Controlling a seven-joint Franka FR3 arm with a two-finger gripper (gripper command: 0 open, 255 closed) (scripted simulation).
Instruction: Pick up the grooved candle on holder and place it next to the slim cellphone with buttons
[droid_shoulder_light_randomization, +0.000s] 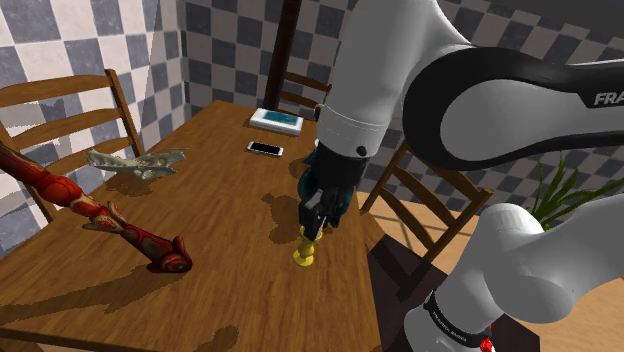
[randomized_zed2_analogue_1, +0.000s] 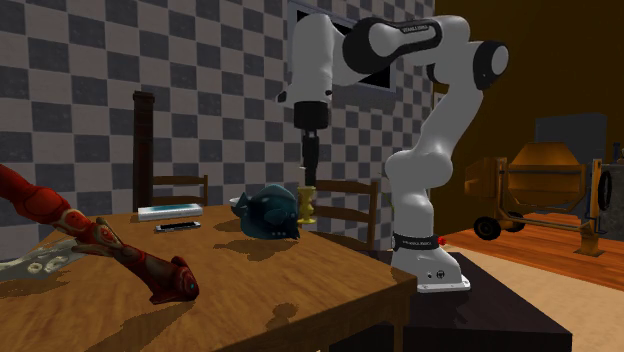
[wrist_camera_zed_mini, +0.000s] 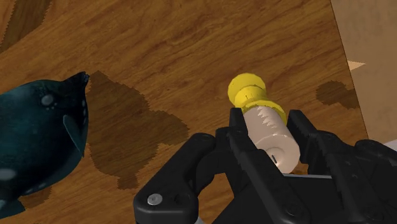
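the claw (wrist_camera_zed_mini: 266, 116) is pinched on the pale ribbed candle (wrist_camera_zed_mini: 273, 137). it looks light, hard and slippery, so grip its middle, above the yellow holder (wrist_camera_zed_mini: 248, 89).

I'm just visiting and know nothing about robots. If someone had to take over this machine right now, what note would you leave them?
The gripper is shut on the grooved candle, just above its yellow holder.
The candle is near the table edge, beside a dark blue fish; the cellphone lies farther along the table.
Done: grasp. Whether it is lifted, I cannot tell.
Left: carry it over, set it beside the cellphone, let go.
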